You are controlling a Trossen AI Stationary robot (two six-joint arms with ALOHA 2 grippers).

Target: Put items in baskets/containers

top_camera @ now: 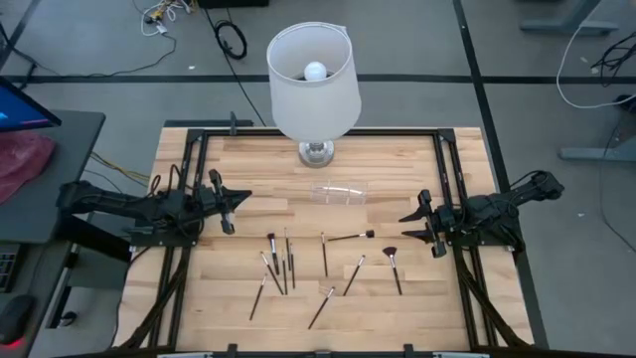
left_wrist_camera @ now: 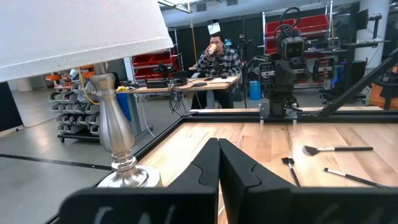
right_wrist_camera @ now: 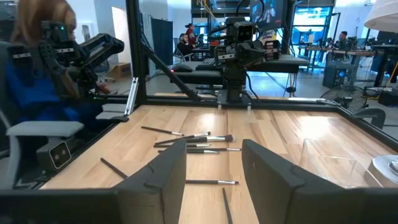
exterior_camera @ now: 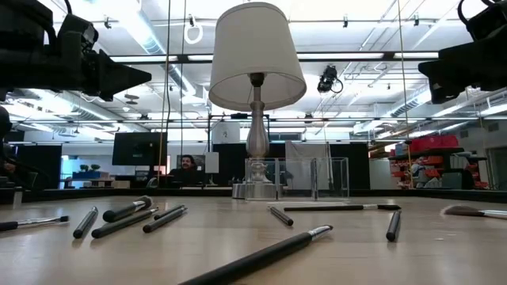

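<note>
Nothing picked yet. My right gripper (top_camera: 415,225) spread and empty, left gripper (top_camera: 238,206) pressed shut, parked. Brushes (top_camera: 288,264) loose on table; box (top_camera: 339,191) by lamp (top_camera: 314,75). Next: right descends on fan brush (top_camera: 393,265).

White lampshade (top_camera: 314,85), pale wood table (top_camera: 397,308) (dark-handled brushes (top_camera: 277,266)), clear box (top_camera: 339,192).

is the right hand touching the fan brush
Apart. The high view shows bare wood between the right hand, open above the table's right side, and the fan brush lying nearer the front edge.
</note>
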